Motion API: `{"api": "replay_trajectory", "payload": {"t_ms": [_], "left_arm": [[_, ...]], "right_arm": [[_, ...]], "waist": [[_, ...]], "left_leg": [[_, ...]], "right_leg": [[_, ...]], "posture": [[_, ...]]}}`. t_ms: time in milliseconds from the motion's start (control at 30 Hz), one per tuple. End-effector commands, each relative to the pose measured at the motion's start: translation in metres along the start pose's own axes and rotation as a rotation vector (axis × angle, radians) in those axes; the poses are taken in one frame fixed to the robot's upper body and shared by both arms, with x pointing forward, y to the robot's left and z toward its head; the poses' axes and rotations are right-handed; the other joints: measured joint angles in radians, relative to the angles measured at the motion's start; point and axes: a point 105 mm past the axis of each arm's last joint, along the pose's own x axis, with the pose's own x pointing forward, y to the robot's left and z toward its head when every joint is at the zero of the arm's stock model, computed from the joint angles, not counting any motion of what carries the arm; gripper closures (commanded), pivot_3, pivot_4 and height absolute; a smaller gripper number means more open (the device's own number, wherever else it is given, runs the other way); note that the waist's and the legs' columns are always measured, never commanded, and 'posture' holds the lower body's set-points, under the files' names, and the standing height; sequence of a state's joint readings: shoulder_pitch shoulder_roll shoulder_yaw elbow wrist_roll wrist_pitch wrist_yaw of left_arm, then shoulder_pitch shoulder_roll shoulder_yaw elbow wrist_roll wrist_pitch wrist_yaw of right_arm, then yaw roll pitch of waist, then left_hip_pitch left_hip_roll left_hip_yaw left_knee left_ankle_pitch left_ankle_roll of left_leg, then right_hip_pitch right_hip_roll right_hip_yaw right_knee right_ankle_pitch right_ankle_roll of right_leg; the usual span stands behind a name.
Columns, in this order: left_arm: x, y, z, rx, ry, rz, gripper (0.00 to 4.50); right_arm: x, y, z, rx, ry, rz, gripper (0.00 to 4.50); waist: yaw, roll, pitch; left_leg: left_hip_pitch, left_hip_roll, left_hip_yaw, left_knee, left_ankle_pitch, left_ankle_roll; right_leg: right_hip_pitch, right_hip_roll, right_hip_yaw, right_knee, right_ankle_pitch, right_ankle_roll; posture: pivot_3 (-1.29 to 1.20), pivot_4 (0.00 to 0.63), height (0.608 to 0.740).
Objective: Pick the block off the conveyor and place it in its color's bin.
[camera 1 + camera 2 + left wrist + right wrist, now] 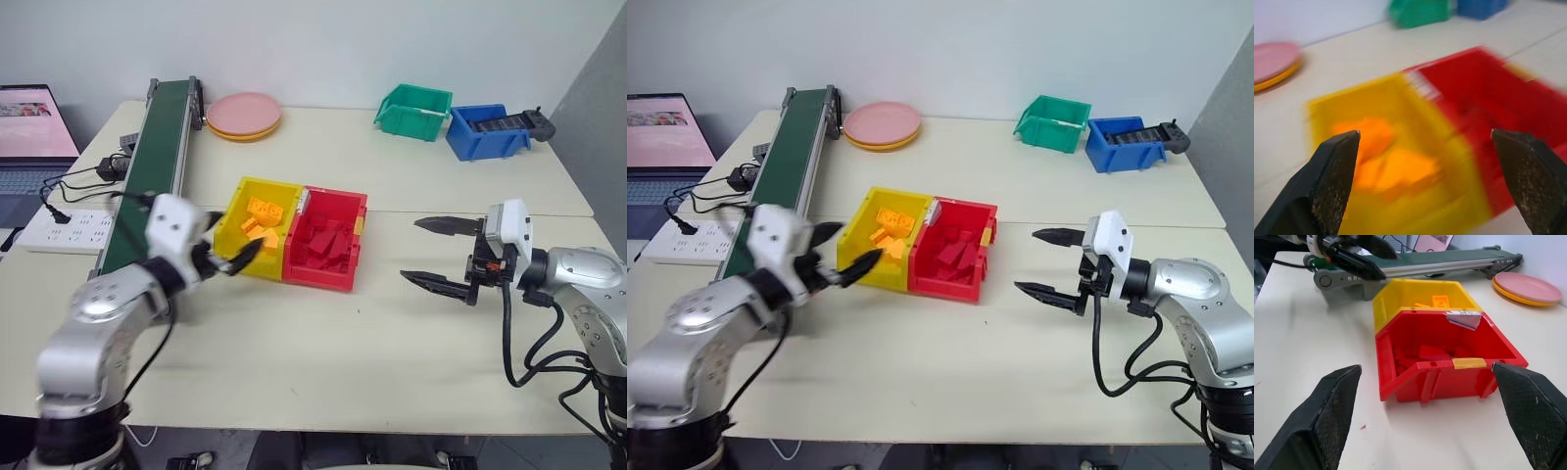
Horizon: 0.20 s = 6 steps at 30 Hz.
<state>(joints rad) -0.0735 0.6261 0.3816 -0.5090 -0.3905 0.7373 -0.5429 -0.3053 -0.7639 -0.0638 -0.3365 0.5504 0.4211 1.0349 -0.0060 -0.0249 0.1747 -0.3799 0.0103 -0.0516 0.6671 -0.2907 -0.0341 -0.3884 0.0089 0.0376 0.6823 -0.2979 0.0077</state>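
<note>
Conveyor (147, 166) lies beside the left pincer (223, 250), its belt apparently bare; the red bin (333, 279) sits between both pincers, ahead of the right pincer (441, 255). Both stand wide and empty. Best now: swing left toward the belt and wait with jaws spread. Block cannot be singled out among the red bricks (1432, 352) heaped in the bin.
</note>
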Motion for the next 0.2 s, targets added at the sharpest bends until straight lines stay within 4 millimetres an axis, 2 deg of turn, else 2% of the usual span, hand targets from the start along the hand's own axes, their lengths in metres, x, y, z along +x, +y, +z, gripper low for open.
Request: {"api": "replay_trajectory", "payload": {"t_ms": [33, 200], "left_arm": [[-0.029, 0.010, -0.002, 0.025, -0.003, 0.103, 0.04], [-0.041, 0.003, -0.012, -0.013, 0.009, 0.093, 0.04]], "right_arm": [[0.004, -0.004, 0.009, -0.032, -0.037, 0.055, 0.00], [0.007, -0.011, 0.003, -0.038, -0.027, 0.078, 0.00]], "waist": [[0.001, 0.000, 0.000], [0.010, 0.000, 0.000]], "left_leg": [[0.000, 0.000, 0.000, 0.000, 0.000, 0.000], [0.000, 0.000, -0.002, 0.000, 0.000, 0.000]], "right_leg": [[0.000, 0.000, 0.000, 0.000, 0.000, 0.000], [0.001, -0.001, -0.002, 0.000, 0.000, 0.000]], "posture": [[0.00, 0.150, 0.740], [0.00, 0.150, 0.740]]}}
